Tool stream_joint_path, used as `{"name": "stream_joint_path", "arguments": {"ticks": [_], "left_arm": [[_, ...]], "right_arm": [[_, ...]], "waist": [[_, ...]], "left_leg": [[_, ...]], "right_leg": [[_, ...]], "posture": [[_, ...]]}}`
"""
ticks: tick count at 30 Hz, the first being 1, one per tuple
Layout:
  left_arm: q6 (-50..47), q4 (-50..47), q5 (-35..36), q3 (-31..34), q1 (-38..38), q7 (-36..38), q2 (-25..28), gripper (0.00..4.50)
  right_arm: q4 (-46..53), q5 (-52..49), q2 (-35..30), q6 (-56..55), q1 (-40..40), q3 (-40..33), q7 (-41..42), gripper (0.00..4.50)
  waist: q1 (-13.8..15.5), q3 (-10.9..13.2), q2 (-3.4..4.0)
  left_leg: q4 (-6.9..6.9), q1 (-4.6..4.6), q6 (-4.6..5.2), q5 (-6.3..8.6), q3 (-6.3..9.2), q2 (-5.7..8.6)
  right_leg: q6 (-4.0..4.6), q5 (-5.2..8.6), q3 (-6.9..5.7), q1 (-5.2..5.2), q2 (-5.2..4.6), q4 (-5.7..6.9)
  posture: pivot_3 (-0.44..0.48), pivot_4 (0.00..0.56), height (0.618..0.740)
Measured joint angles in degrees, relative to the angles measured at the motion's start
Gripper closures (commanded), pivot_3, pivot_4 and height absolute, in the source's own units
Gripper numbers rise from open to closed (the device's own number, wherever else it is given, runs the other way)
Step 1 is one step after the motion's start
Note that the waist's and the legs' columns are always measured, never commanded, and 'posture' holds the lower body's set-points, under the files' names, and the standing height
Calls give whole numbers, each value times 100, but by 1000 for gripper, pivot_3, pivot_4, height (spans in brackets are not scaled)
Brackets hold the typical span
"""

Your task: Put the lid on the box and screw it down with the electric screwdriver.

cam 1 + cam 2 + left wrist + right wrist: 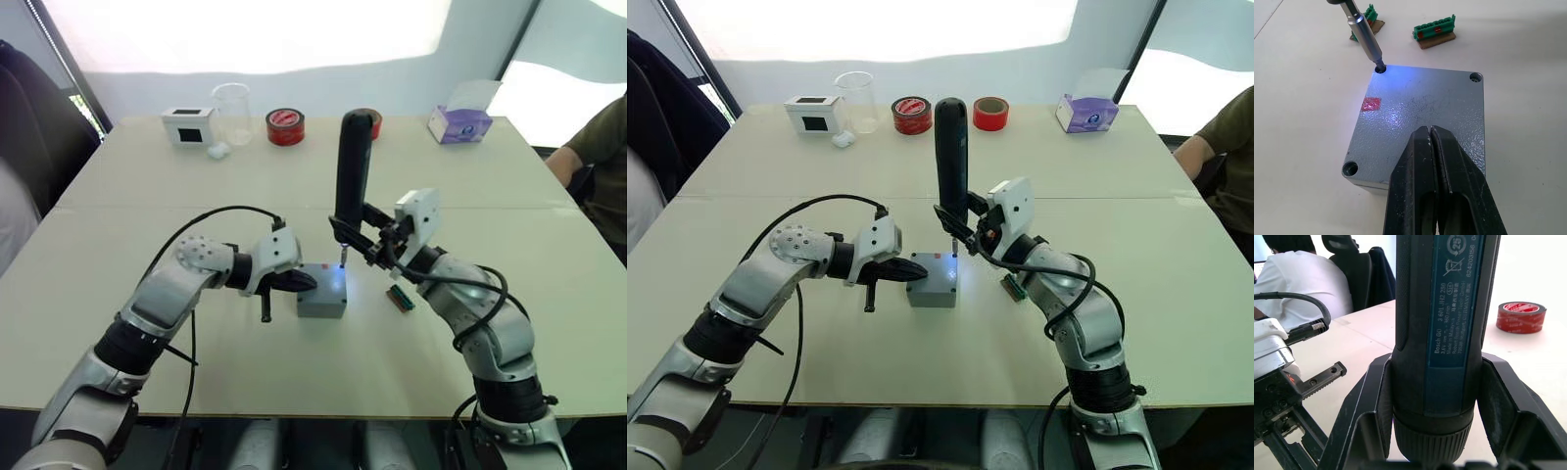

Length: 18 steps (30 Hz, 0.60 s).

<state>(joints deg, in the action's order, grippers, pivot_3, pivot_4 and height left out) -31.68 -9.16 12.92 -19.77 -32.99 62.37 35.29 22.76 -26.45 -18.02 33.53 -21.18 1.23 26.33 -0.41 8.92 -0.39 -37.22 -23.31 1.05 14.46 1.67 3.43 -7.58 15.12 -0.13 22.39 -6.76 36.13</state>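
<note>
The grey lid [1425,107] lies flat on the grey box [321,307] at mid-table, with a small red mark on its top and screw holes at its corners. My left gripper [1430,129] is shut, its closed tips resting on the lid's top from the left side. The black electric screwdriver [353,166] stands upright with my right gripper [355,238] shut on its lower body. Its metal bit [1365,34] sits in the lid's far right corner hole, and blue light from the tip falls on that corner.
Two green terminal blocks [1435,34] lie just right of the box. Along the far edge stand a white box with a black window [188,125], a clear beaker [232,113], two red tape rolls [285,125] and a purple tissue box [458,124]. A person [602,157] sits at the right.
</note>
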Motion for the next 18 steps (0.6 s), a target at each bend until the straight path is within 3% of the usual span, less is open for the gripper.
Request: {"name": "stream_joint_path", "arguments": {"ticks": [5,8,10,14,18], "left_arm": [[218,-14,32,149,192,-69,-61,4500],[180,29,213,379,371,-202,-241,4500],[-61,41,452,565,428,-269,-351,4500],[-792,-157,1360,1285,385,-280,-406,4500],[-1165,-832,1804,1525,488,-228,-29,4500]], "right_arm": [[-152,-1177,-633,1591,-1326,-1016,-319,2674],[-806,-2307,-1251,3419,-2673,-2009,-686,2674],[-1348,-2642,-1915,4680,-3277,-2194,-664,2674],[-2484,-2300,-3050,5646,-3509,-1627,-508,2674],[-3211,-1944,-4178,5804,-3038,-570,54,2674]], "waist": [[18,19,21],[15,31,34],[26,35,30],[1,39,27],[-18,46,31]], "left_leg": [[5,-23,-5,-3,0,2],[12,-26,-5,-2,0,-2],[22,-34,-5,-2,2,-6],[5,-122,-8,-5,-4,-5],[9,-129,-4,-4,-16,-2]], "right_leg": [[2,-2,2,12,-7,2],[7,0,2,16,-12,-5],[19,6,1,23,-20,-9],[19,4,-3,104,-25,1],[19,5,-3,107,-18,-9]], "posture": [[0,150,740],[0,150,740],[0,150,740],[0,150,740],[0,150,740]]}}
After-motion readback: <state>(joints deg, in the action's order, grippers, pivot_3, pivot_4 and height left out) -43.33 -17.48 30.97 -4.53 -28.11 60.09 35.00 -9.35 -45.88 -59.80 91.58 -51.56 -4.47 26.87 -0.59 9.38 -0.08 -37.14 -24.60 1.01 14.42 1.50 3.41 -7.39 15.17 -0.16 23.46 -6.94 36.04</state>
